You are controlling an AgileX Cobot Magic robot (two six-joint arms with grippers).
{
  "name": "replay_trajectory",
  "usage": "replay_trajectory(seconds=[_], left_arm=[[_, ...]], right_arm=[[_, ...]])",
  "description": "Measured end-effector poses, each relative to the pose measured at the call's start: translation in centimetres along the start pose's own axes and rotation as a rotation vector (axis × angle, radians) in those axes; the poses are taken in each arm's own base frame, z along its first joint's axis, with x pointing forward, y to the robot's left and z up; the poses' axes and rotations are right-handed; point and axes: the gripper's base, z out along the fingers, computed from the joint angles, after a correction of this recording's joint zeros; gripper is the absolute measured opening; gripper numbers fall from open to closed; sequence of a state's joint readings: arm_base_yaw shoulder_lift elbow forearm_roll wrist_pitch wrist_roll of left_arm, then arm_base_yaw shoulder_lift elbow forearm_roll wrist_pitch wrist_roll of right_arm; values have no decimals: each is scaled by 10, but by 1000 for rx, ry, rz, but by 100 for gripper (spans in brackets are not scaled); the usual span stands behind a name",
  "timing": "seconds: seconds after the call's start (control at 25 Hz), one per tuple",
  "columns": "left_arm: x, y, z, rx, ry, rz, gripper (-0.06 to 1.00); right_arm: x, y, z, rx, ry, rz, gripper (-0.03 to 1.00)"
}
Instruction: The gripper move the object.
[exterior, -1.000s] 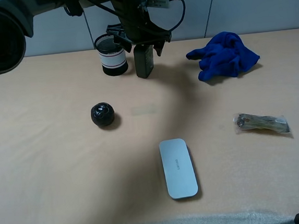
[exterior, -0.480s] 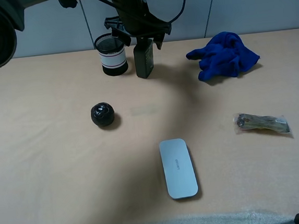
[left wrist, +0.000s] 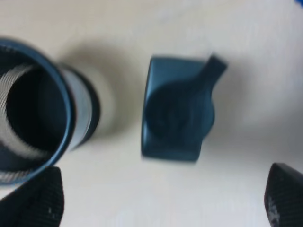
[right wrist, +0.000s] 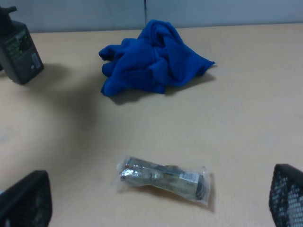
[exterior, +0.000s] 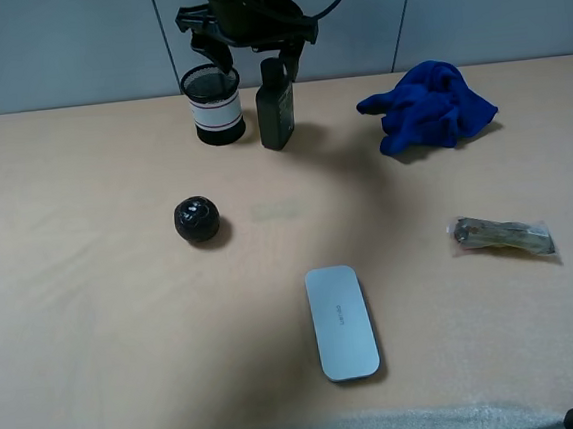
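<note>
The object, a dark green-black pump bottle (exterior: 276, 113), stands upright at the back of the table, next to the black mesh cup (exterior: 213, 105). My left gripper (exterior: 247, 45) hangs open and empty above the two, touching neither. In the left wrist view I look down on the bottle (left wrist: 176, 111) and the cup (left wrist: 33, 118), with my gripper (left wrist: 161, 201) spread wide and a dark fingertip (left wrist: 39, 198) near each lower corner. The right gripper (right wrist: 156, 198) is open and empty, high over the table; the bottle (right wrist: 19, 45) is far from it.
A black ball (exterior: 198, 219) lies left of the middle. A grey flat case (exterior: 341, 321) lies near the front. A blue cloth (exterior: 428, 105) sits at the back right, also in the right wrist view (right wrist: 151, 56). A clear-wrapped packet (exterior: 501, 236) (right wrist: 163, 177) lies at the right.
My left gripper has risen and shifted a little left, away from the top of the bottle. The bottle stands where it was. Nothing else moved.
</note>
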State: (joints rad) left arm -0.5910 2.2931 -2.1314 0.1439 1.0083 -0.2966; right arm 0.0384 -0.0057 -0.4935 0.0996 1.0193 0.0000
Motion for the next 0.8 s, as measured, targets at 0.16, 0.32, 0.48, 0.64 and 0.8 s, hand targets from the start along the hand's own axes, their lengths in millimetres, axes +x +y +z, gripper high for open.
replay_trajectory(seconds=[0.16, 0.32, 0.48, 0.64, 0.8], left_arm=[[5, 1, -23, 19, 45, 24, 85], [9, 2, -48, 39, 68, 39, 85], [8, 3, -74, 62, 20, 57, 85], [9, 3, -106, 110, -34, 77, 85], [14, 4, -136, 139, -88, 81, 85]], right_arm=[[0, 0, 0, 0, 0, 0, 69], [0, 0, 0, 0, 0, 0, 69], [0, 0, 0, 0, 0, 0, 69], [0, 0, 0, 0, 0, 0, 69], [0, 0, 0, -1, 0, 0, 69]])
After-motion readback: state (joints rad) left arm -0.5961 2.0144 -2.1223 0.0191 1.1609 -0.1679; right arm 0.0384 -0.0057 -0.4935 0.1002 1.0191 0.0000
